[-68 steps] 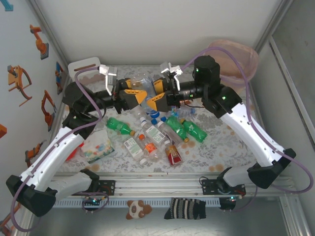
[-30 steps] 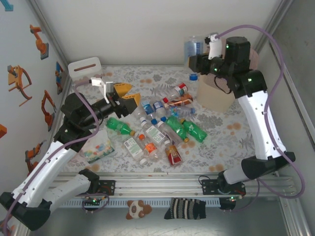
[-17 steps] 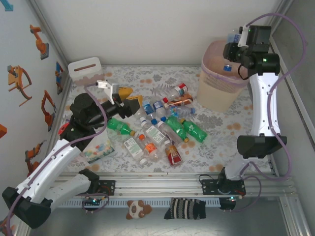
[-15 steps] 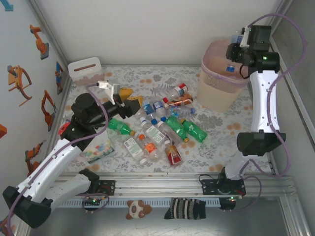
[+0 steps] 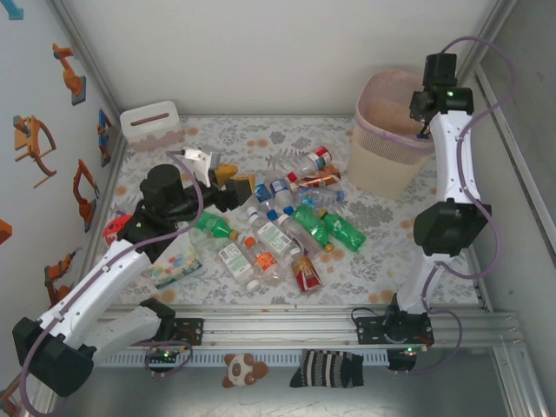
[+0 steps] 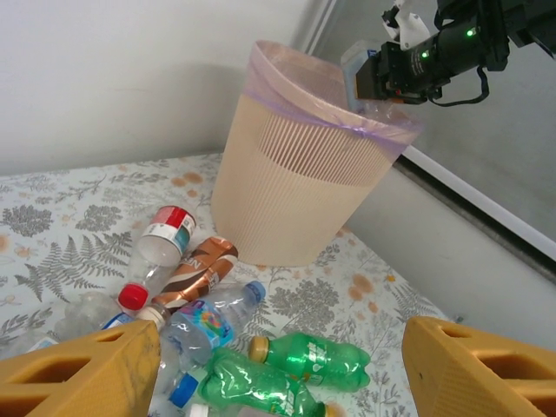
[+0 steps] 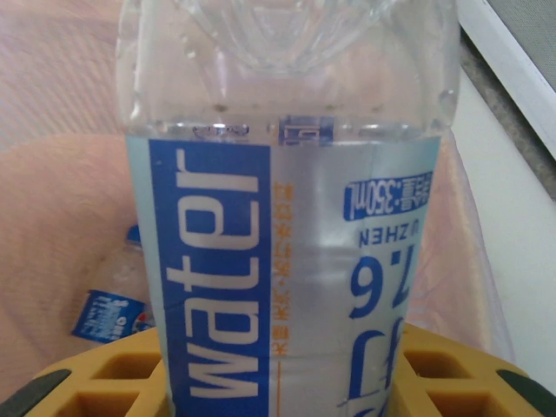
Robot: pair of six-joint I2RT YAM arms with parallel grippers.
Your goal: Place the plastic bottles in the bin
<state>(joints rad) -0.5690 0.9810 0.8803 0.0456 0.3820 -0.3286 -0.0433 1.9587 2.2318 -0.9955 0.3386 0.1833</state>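
Note:
My right gripper [image 7: 278, 375] is shut on a clear water bottle [image 7: 287, 261] with a blue and white label. It holds the bottle over the far right rim of the beige-pink bin [image 5: 389, 148], as the left wrist view also shows for the gripper [image 6: 395, 69] and bin [image 6: 295, 191]. Another blue-labelled bottle [image 7: 109, 304] lies inside on the pink liner [image 7: 61, 208]. Several plastic bottles lie in a pile mid-table, among them green ones [image 5: 328, 226] [image 6: 317, 358], clear ones [image 5: 261, 259] and a red one [image 5: 306, 274]. My left gripper [image 5: 230, 184] [image 6: 278, 382] hovers open at the pile's left edge, holding nothing.
A small white box with a slot [image 5: 152, 126] stands at the back left. A flat packet with colourful dots [image 5: 174, 261] lies under the left arm. A sock [image 5: 326, 369] and a soft toy [image 5: 243, 369] lie beyond the front rail. Walls close in on both sides.
The right arm has carried the water bottle from mid-table up to the bin and now hangs it over the far rim. The left gripper has drawn back and sunk towards the pile.

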